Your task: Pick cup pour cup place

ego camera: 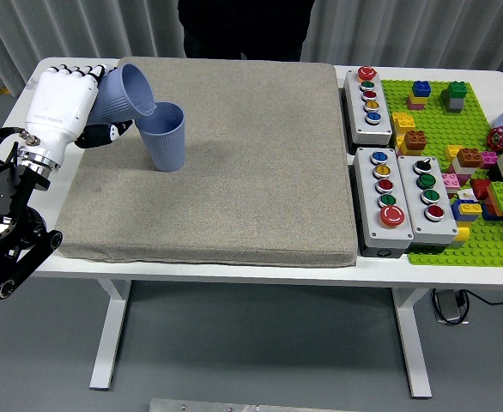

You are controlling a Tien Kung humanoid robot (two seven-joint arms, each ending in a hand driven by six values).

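My left hand [80,107], white with black fingertips, is shut on a blue cup [124,93] at the mat's far left. That held cup is tipped steeply to the right, its mouth over the rim of a second blue cup [164,136]. The second cup stands upright on the grey mat [234,189], just right of the hand. I cannot see any contents in either cup. My right arm does not appear in the head view.
Three grey button boxes [370,96] [406,199] sit right of the mat. Beyond them is a green baseplate [457,146] with several toy bricks. A person in dark clothing [243,26] stands at the far side.
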